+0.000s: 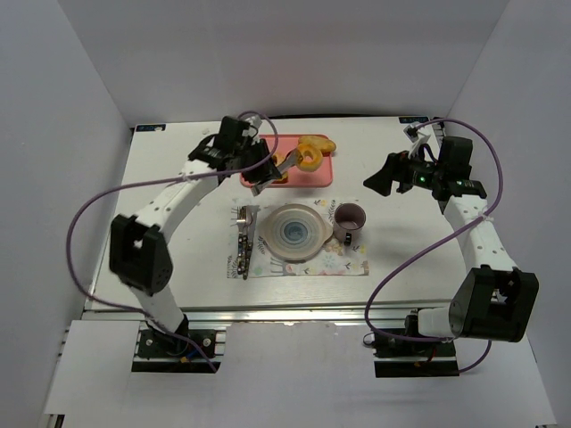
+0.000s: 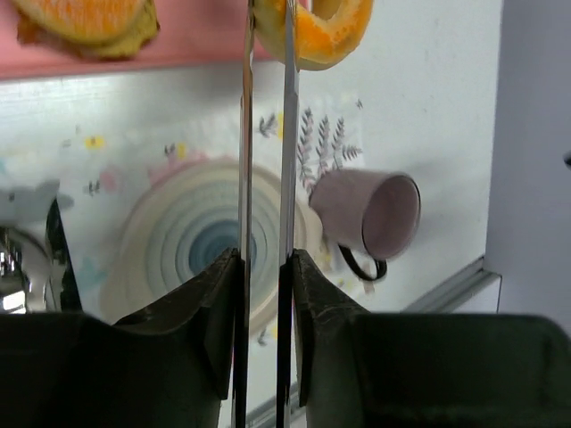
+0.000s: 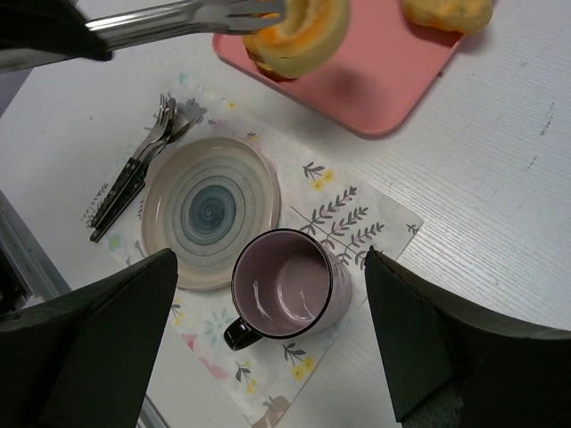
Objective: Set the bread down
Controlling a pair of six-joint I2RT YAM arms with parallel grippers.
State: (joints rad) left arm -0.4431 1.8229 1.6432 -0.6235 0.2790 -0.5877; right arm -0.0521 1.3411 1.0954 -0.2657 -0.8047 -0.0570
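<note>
Tongs [image 1: 282, 166] of bright metal are clamped between the narrowly closed fingers of the left gripper [image 1: 266, 171], and the bread [image 1: 311, 159], an orange ring, is pinched at their tips. In the left wrist view the two blades run straight up from the fingers [image 2: 214, 294] to the bread [image 2: 332, 28]. The bread is held over the pink tray [image 1: 308, 180], toward its 3 o'clock half. From the shadow seen under it in the right wrist view it seems to be raised off the tray [image 3: 375, 85], though contact cannot be ruled out. A second bun [image 1: 323, 143] lies at the tray's far edge.

At 6 o'clock from the tray a plate [image 1: 294, 232] rests on a patterned placemat [image 1: 350, 265]. A cup [image 1: 350, 218] stands at the plate's 3 o'clock, just beside its rim, and cutlery [image 1: 243, 242] lies at its 9 o'clock along the mat's edge. A strip of bare table [image 1: 178, 250] is seen between the tray's near edge and the plate.

The right gripper [image 1: 378, 178] hangs at 2 o'clock from the cup with its fingers spread wide and nothing between them. It is well apart from the tongs.
</note>
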